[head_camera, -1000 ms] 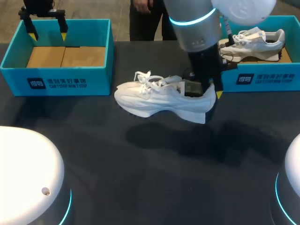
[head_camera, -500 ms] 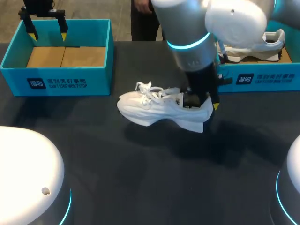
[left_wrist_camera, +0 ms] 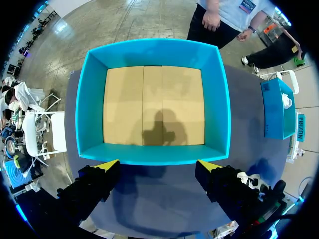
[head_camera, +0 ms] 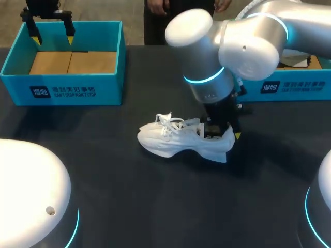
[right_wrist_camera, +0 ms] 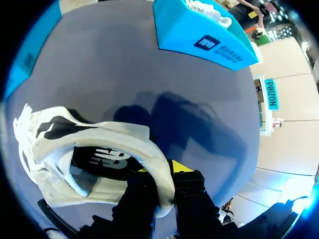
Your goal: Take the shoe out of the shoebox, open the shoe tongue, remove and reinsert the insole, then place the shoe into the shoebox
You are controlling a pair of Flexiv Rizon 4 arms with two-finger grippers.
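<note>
dark table (head_camera: 155, 206) bears an open teal shoebox (head_camera: 64, 92) behind-left of the white sneaker (head_camera: 176, 142) and a second teal shoebox (head_camera: 289, 88) behind-right of it. sneaker's contact with the surface cannot be told.

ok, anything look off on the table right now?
Nothing stands out. The white shoe is upright mid-table, with the right gripper clamped on its heel rim. Its laces are loose, but nothing looks spilled or damaged.

Black print marks the left shoebox (head_camera: 109, 89) and right shoebox (head_camera: 305, 87).
</note>
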